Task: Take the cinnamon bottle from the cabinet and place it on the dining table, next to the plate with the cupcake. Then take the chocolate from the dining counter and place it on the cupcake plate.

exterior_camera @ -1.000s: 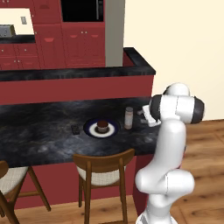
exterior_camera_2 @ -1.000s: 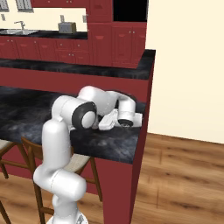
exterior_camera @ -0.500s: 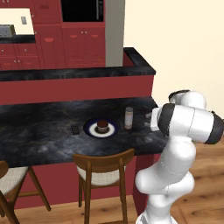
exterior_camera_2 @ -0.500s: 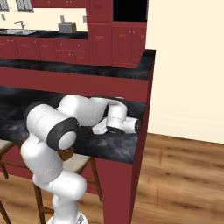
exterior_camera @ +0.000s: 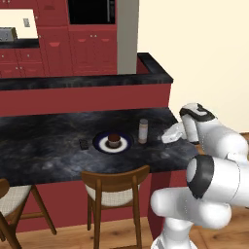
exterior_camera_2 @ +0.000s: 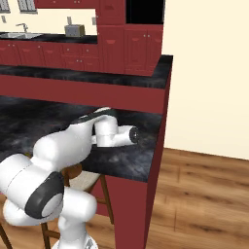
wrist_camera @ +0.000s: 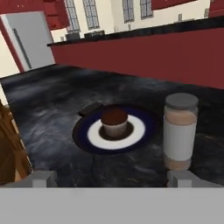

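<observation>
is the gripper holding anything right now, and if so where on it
Nothing is held. The gripper is open and empty, its fingertips apart, with the cinnamon bottle standing free on the counter beside the cupcake plate.

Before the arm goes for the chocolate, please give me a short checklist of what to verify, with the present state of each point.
1. Cinnamon bottle stands upright on the dining table: ok.
2. Bottle is beside the plate with the cupcake, not on it: ok; the hand view shows a gap between them.
3. Gripper is open and holds nothing: ok.
4. Gripper is clear of the bottle: ok; it is apart from it in the left base view.
5. Chocolate lies on the table on the far side of the plate from the bottle: ok, a small dark bar.
6. Room on the plate for the chocolate: cannot tell for sure; some rim beside the cupcake is free.
</observation>
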